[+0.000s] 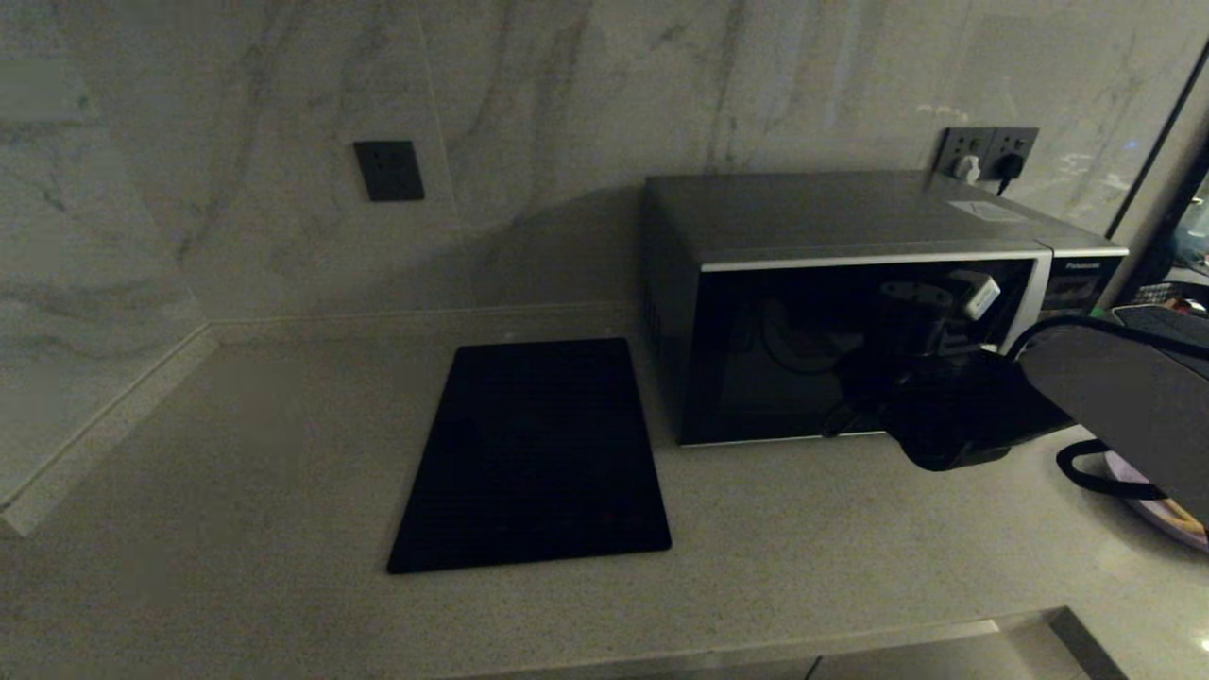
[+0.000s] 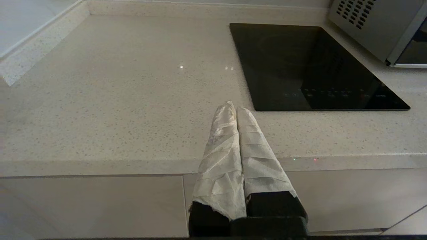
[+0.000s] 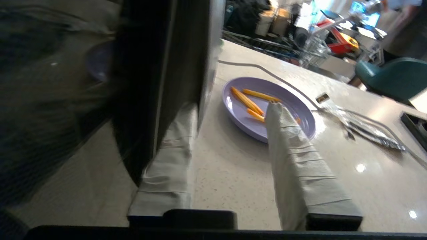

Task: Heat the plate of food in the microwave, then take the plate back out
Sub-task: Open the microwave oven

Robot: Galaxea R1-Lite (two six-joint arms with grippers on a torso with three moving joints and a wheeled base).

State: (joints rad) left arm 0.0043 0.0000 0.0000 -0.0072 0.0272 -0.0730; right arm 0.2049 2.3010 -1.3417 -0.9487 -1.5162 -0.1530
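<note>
The silver-grey microwave (image 1: 803, 349) stands at the back right of the counter, and its dark glass door (image 3: 150, 83) looks shut or nearly so. My right gripper (image 1: 945, 302) is at the door's handle side and is open. In the right wrist view, the right gripper (image 3: 232, 108) has one taped finger (image 3: 173, 150) against the door's silver edge, while the other finger (image 3: 293, 150) is free. The lavender plate (image 3: 293, 100) with orange fries (image 3: 247, 100) rests on the counter just beyond, to the right of the microwave; only the plate rim (image 1: 1157, 505) shows under my arm in the head view. My left gripper (image 2: 233, 106) is shut and empty at the counter's front edge.
A flat black cooktop (image 1: 538, 453) lies left of the microwave. Wall sockets (image 1: 987, 151) with plugs sit behind it. A cable (image 3: 277, 80) and a foil-wrapped packet (image 3: 367, 128) lie past the plate. The counter's front edge (image 2: 100, 163) runs below my left gripper.
</note>
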